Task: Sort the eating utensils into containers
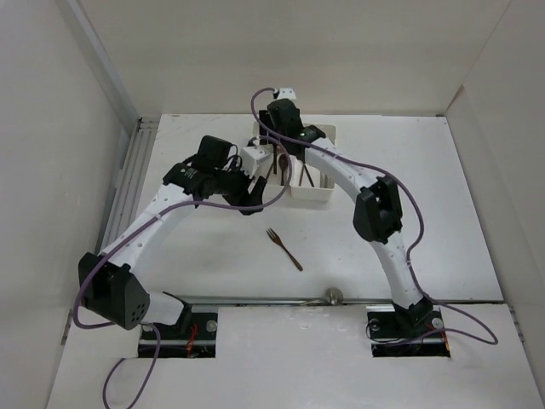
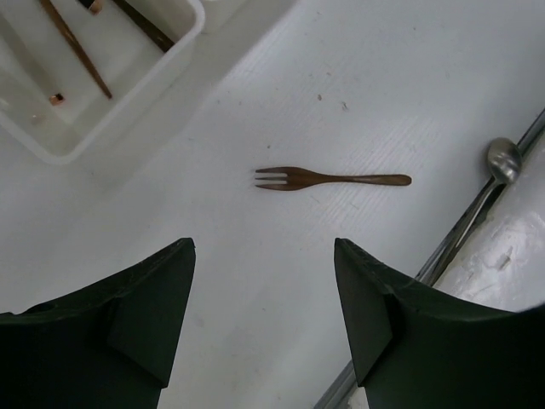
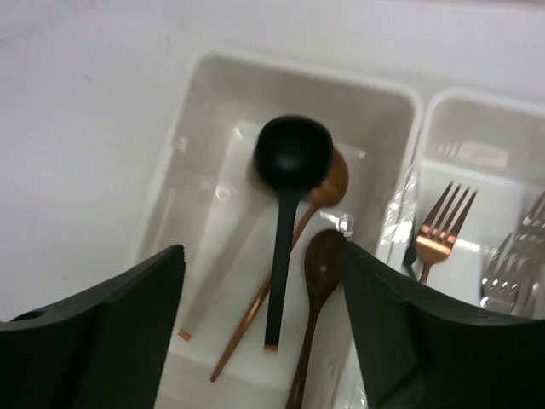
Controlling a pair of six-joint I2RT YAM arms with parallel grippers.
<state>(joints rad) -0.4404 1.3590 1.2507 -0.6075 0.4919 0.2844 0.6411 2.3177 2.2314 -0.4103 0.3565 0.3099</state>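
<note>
Two white bins: one bin [image 3: 213,111] holds three spoons, namely a black spoon [image 3: 294,153], a copper spoon [image 3: 335,184] and a brown spoon [image 3: 324,264]. The other bin [image 3: 477,106] shows at least two forks [image 3: 441,226]. One brown fork [image 2: 324,179] and one silver spoon [image 2: 502,158] lie outside.

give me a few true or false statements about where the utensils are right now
1. A brown fork lies on the table. True.
2. The left gripper holds that fork. False: its jaws are open and empty.
3. A black spoon is in a bin with other spoons. True.
4. Forks and spoons share one bin. False: the forks sit in the neighbouring bin.
</note>
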